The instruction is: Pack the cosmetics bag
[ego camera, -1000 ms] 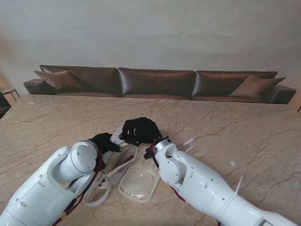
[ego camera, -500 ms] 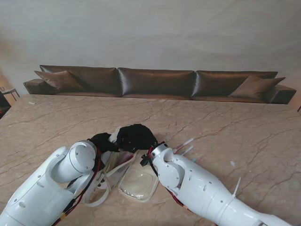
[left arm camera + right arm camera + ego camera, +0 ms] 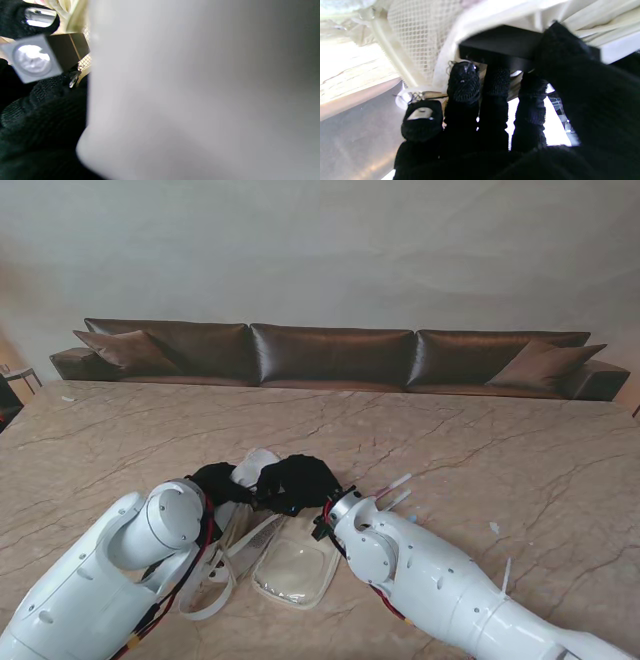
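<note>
Since half a second earlier, the right hand (image 3: 298, 482) had shifted slightly right and nearer, uncovering a white object (image 3: 256, 464) by the left hand (image 3: 218, 480). Its fingers (image 3: 463, 82) were curled around a dark box (image 3: 500, 46), pressed against the cosmetics bag (image 3: 290, 565), whose mesh wall (image 3: 420, 37) lay just beside. The bag lay on the marble table (image 3: 500, 450) between both arms. Whether the left hand gripped anything could not be told; a silver-ended dark block (image 3: 47, 56) sat close to it.

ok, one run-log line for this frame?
stage: inserting | right hand: shut on dark box at cosmetics bag mouth | left hand: at bag edge, grip unclear | table items: unidentifiable
</note>
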You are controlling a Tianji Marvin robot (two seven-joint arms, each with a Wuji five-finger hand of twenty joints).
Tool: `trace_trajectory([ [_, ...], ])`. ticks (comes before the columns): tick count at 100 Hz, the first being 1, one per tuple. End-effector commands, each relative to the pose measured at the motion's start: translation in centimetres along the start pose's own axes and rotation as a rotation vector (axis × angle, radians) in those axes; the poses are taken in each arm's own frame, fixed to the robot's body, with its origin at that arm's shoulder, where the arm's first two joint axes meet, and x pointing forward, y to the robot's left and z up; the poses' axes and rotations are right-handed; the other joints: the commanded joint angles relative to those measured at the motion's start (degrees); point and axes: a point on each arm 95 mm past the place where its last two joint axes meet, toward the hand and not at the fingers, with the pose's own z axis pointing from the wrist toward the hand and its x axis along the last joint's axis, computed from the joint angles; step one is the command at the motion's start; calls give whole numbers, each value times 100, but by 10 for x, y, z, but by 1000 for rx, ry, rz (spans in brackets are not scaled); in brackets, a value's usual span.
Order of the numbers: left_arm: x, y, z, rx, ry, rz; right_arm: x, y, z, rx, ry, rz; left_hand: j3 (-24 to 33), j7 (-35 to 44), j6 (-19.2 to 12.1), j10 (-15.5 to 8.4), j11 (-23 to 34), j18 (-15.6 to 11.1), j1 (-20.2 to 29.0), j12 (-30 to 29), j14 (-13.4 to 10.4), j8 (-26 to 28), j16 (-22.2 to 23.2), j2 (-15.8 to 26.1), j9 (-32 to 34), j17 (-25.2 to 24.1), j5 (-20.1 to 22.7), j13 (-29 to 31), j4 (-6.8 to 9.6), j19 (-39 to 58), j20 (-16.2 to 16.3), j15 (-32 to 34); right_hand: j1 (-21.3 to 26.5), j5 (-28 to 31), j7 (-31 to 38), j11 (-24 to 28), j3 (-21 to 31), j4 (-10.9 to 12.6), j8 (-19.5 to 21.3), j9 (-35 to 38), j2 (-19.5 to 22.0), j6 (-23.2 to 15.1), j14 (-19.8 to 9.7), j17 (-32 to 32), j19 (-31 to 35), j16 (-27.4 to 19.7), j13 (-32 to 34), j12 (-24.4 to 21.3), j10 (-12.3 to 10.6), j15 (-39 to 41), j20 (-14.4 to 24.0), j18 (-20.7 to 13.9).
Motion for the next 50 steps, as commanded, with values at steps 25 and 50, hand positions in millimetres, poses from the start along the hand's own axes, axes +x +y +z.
trace_trajectory([
  [25,3,5,-3,-19,6,1,-4,10,-10,-6,-15,-26,500,378,-876,-678,436,-42,491,99,-82,91,57,481,322,29,173,275,304,493,22,44,-648,-353,-1207,-96,278,1030,732,-885,192,453,25,-360,-159,10,-607,-331,83,-283,268,-131],
  [50,1,4,-4,-13,2,-4,-12,44,-27,-41,-149,-37,507,375,-862,-682,436,-42,491,99,-74,85,58,479,324,29,171,276,305,493,22,52,-88,-337,225,185,107,98,-239,-301,838,57,120,334,278,-94,142,-171,227,18,-13,-144],
])
